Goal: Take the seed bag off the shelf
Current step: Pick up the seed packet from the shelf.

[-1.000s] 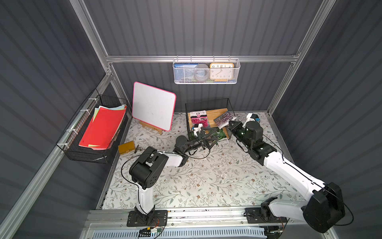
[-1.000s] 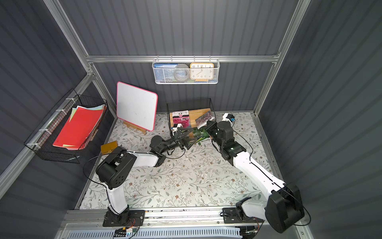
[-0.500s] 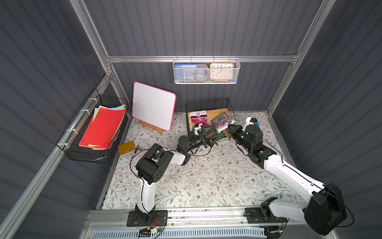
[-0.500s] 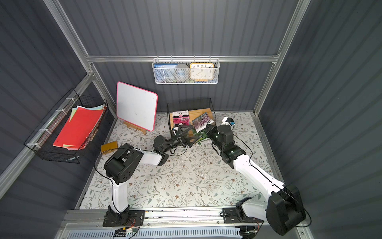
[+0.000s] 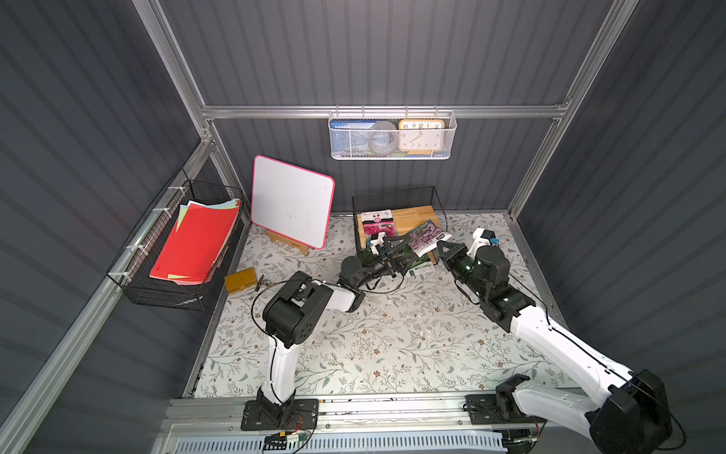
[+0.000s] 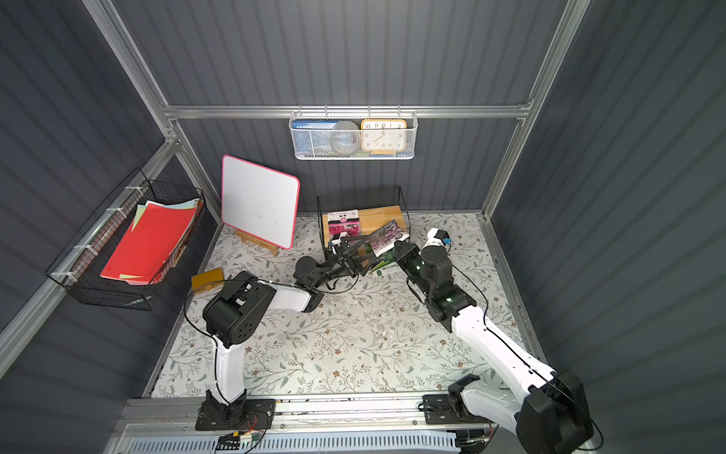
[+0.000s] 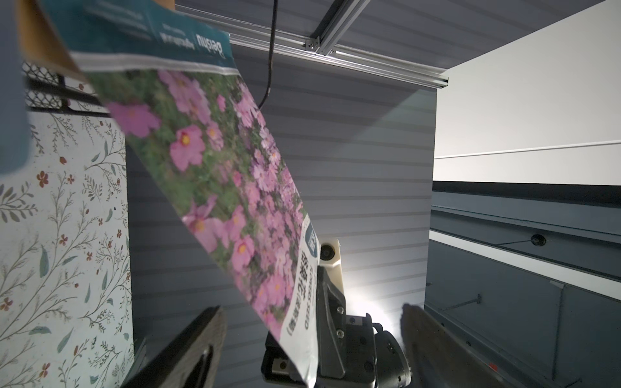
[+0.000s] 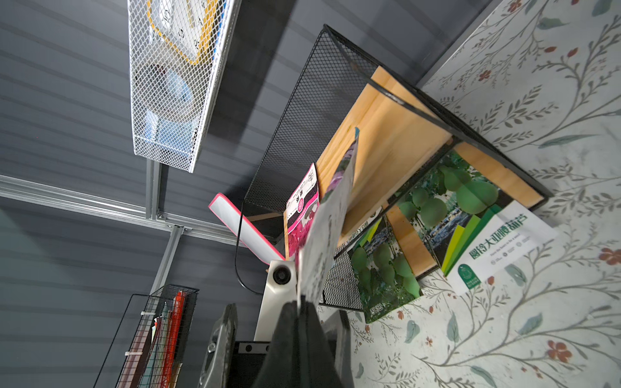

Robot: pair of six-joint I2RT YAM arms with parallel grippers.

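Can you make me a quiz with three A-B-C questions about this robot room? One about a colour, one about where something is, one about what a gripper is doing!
1. What colour is the top sheet of paper in the black wire side basket?
A) blue
B) red
C) white

2. Where is the orange-rimmed square clock?
A) in the white mesh basket on the back wall
B) in that black wire basket
C) on the floor

3. What is the right gripper doing?
A) open, holding nothing
B) shut on the pink-flower seed bag
C) shut, holding nothing

Answers:
1 B, red paper lies on top.
2 A, its face shows through the mesh.
3 B, in the right wrist view the jaws meet on the bag's edge.
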